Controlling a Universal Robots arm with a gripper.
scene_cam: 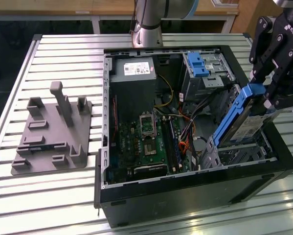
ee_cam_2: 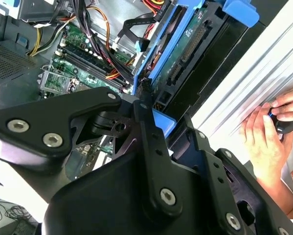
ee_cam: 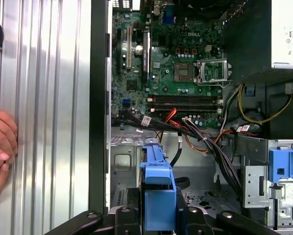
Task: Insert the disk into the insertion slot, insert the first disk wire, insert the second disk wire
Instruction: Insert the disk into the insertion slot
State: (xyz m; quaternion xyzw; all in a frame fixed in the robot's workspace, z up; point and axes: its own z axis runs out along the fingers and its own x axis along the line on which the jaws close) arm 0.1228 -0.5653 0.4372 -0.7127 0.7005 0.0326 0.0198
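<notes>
Pincer [scene_cam: 264, 98] is closed on the upper end of the disk [scene_cam: 239, 122], gripping its blue caddy. The disk stands steeply tilted, its lower end at the mouth of the insertion slot [scene_cam: 234, 152] in the near corner of the computer case [scene_cam: 185, 193], not seated.

Hazards, as judged:
- The tilt may drive the caddy's leading edge against the cage rim and jam it.
- The cable bundle [ee_cam: 200, 138] lies just beside the cage mouth; a loose wire could be trapped under the disk.
- A person's hand [ee_cam_2: 268, 137] rests on the tabletop [scene_cam: 63, 196] just outside the case wall, close to the arm.

Clearance: the slot is barely wider than the disk, and the case wall is close alongside. Open room lies only above.
</notes>
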